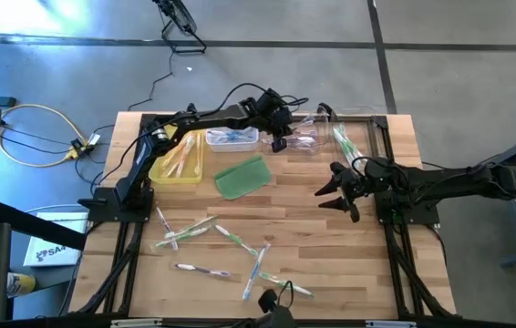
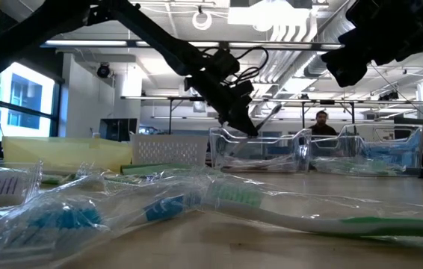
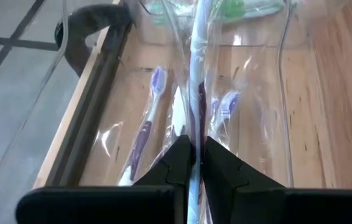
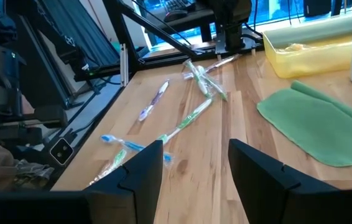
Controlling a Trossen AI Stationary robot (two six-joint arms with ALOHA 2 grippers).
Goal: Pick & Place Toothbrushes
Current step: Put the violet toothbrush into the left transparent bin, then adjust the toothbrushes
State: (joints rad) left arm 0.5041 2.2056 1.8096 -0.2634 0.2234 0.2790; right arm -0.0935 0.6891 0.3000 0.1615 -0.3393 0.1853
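Reaching across the far side of the table (image 1: 331, 228) with the left gripper (image 1: 281, 141), hanging right over the clear bin (image 1: 305, 138) near the far edge. Pinching a wrapped toothbrush (image 3: 196, 81) tight between the two fingers (image 3: 177, 163), holding it at a slant above that bin, with two purple-handled brushes (image 3: 143, 127) already lying inside under it. Hovering over the right-middle of the table with the right gripper (image 1: 335, 193), fingers partly open and gripping nothing. Lying scattered across the near half of the table: loose toothbrushes (image 1: 226, 241), green, blue and purple ones, some in shiny wrappers, a couple crossing each other. Sitting on the far left: a yellow tray (image 1: 178, 169) with a few brushes in it, and just beside it a white basket (image 1: 231, 138) holding some blue ones. Lying flat in the middle, just right of the yellow tray: a green cloth (image 1: 242, 176). Sitting way off behind the table in the low view: a person (image 2: 320, 123).
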